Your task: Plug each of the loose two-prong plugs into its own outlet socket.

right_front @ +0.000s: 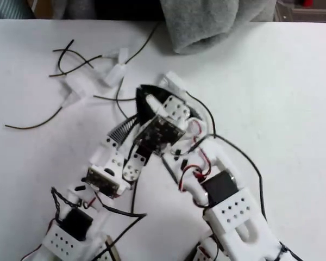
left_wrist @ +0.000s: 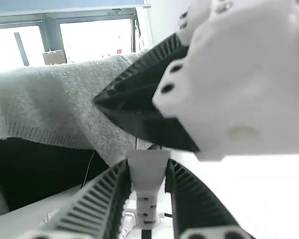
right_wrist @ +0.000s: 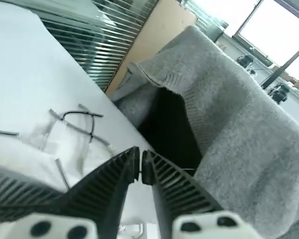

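Left gripper [left_wrist: 147,165]: narrow, clamped on a white plug [left_wrist: 147,174], which stands between its ribbed fingers [left_wrist: 107,199].

Right gripper [right_wrist: 140,158]: closed to a thin slit. Whether it pinches anything cannot be told. Its white body sits close by the held plug.

Both grippers meet near the middle of the tabletop [right_front: 293,81].

A loose plug [right_front: 118,72] and a second plug [right_front: 76,90], with black wires [right_front: 70,57], lie toward the far left corner.

A grey cloth [right_front: 206,22] lies over the far edge.
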Available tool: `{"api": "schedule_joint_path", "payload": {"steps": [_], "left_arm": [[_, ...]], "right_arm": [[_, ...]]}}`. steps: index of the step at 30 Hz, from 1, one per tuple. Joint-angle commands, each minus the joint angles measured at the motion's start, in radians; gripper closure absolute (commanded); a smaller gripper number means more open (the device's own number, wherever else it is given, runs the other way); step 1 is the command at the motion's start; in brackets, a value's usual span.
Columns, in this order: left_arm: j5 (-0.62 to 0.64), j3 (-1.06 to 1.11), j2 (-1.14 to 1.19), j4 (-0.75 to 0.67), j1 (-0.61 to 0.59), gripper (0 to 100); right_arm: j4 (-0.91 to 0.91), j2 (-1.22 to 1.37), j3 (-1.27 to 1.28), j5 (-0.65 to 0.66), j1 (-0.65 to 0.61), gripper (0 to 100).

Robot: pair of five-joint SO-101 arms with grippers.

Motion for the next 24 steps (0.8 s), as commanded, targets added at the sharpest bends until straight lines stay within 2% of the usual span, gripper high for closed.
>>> {"api": "schedule_joint_path", "payload": {"steps": [1,8,13,16,20,24], "left_arm": [[0.002,-0.003,-0.018,-0.012,-0.010,98],[0.002,-0.003,-0.016,-0.012,-0.010,98],[0.002,-0.003,-0.016,-0.012,-0.010,98],[0.002,-0.003,-0.016,-0.011,-0.010,98],[0.002,-0.003,-0.016,0.008,-0.010,98],[0.002,-0.003,-0.018,0.008,-0.010,98]], "right_arm": [[-0.010,0.021,-0.043,0.032,0.096,97.9],[0.045,0.019,-0.126,0.034,0.105,97.9],[0.294,0.019,-0.345,0.029,-0.062,97.9],[0.369,0.019,-0.391,0.029,-0.170,97.9],[0.380,0.028,-0.356,0.028,-0.209,97.9],[0.295,0.021,-0.209,0.029,-0.168,97.9]]}}
